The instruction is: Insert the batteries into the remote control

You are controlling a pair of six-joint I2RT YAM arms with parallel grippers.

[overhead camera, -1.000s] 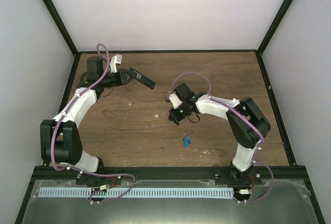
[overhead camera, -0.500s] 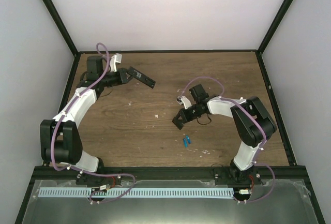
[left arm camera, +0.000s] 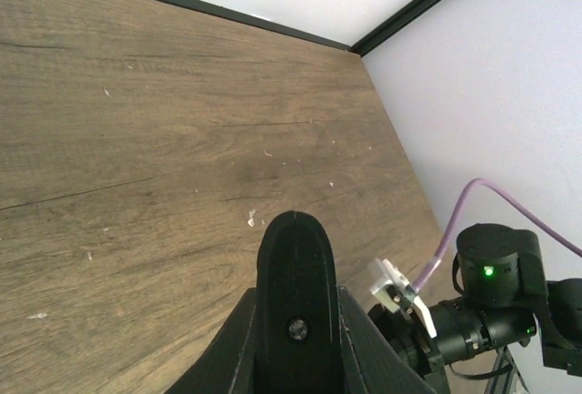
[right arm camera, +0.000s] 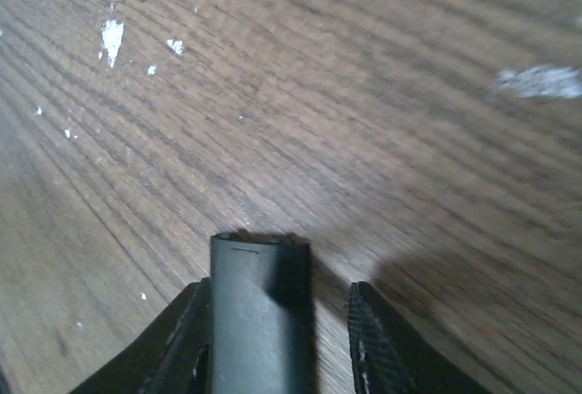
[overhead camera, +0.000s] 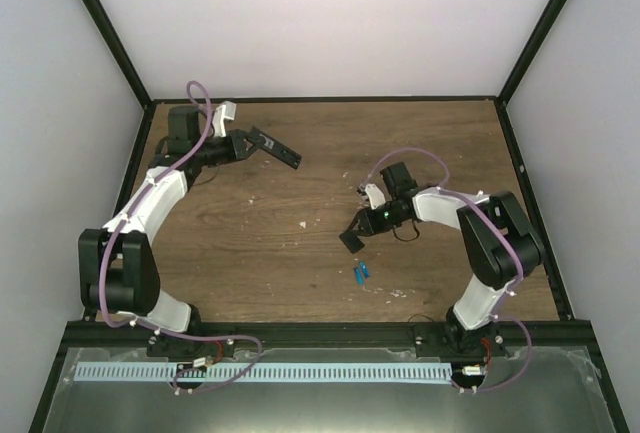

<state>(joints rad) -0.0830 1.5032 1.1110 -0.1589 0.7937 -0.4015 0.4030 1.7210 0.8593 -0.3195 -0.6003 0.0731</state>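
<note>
While left gripper clamps remote control (aloft) | right gripper ajar around black piece

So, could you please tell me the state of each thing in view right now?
left hand: shut on the remote control, held off the table.
right hand: jaws apart, a black piece between them.
batteries: lying loose on the table, not yet loaded.

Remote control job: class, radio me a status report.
Left pincer shut on remote control. Right pincer open, black piece sitting loose in it. Batteries on the table, not loaded. Nothing between them and right pincer.
</note>
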